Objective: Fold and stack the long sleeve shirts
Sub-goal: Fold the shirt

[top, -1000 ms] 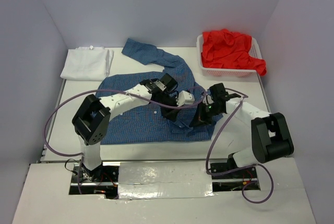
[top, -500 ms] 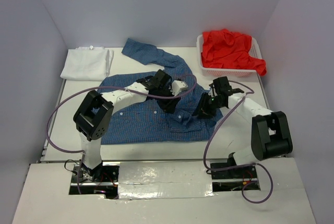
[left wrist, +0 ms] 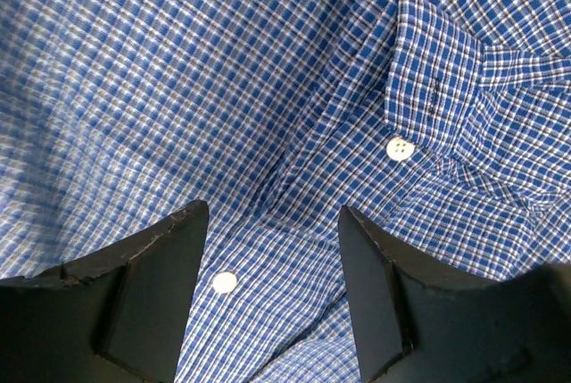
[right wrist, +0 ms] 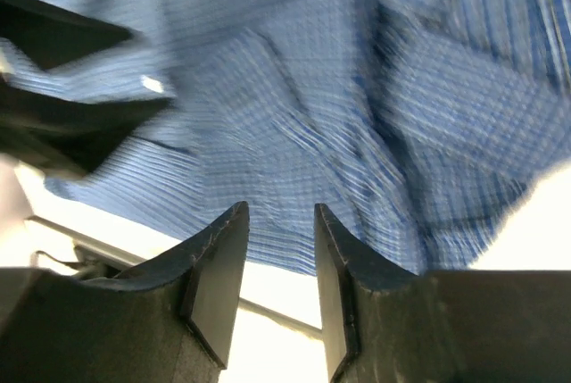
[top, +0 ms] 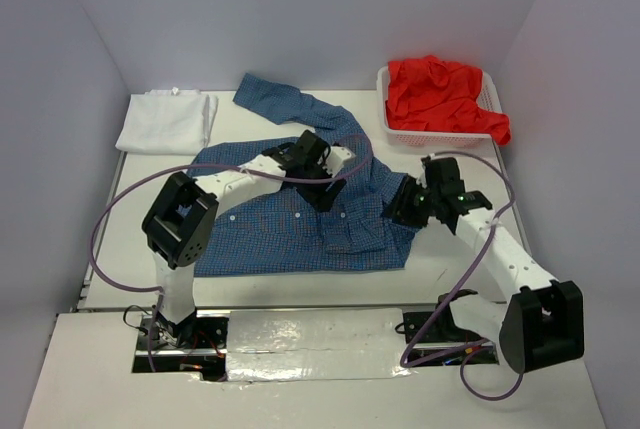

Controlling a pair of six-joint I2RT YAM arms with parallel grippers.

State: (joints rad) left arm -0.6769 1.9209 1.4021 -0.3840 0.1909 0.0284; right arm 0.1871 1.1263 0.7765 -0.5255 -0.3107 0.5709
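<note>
**Position of work.** The blue checked shirt (top: 290, 224) lies spread on the table (top: 450, 269), at centre. One sleeve (top: 285, 97) runs out toward 11 o'clock and is not yet folded in. At the 3 o'clock side the cloth appears doubled over toward the button line. A white shirt (top: 165, 121) lies folded flat at 10 o'clock. A red shirt (top: 440, 94) sits heaped in the basket (top: 430, 137) at 2 o'clock.

**Grippers.**
- The left gripper (left wrist: 272, 222) hangs over the placket, near the collar. Its fingers (left wrist: 169, 253) stand wide apart with nothing between them. A white button (left wrist: 399, 148) shows beyond the tips.
- The right gripper (right wrist: 278, 222) sits at the shirt's 3 o'clock edge. Its fingers (right wrist: 223, 258) are parted by a narrower gap and hold no cloth. This view is blurred, so finer detail cannot be read.

**Step in hand.** Judged as the side-fold stage of the blue shirt. Neither gripper holds the cloth at this moment.

**Next move.** This probably calls for a fresh grip on the outlying sleeve, which then has to be brought across the body toward 6 o'clock. The fingers must pinch only the top layer. The cloth is soft and will drag the panel under it if caught deep.
</note>
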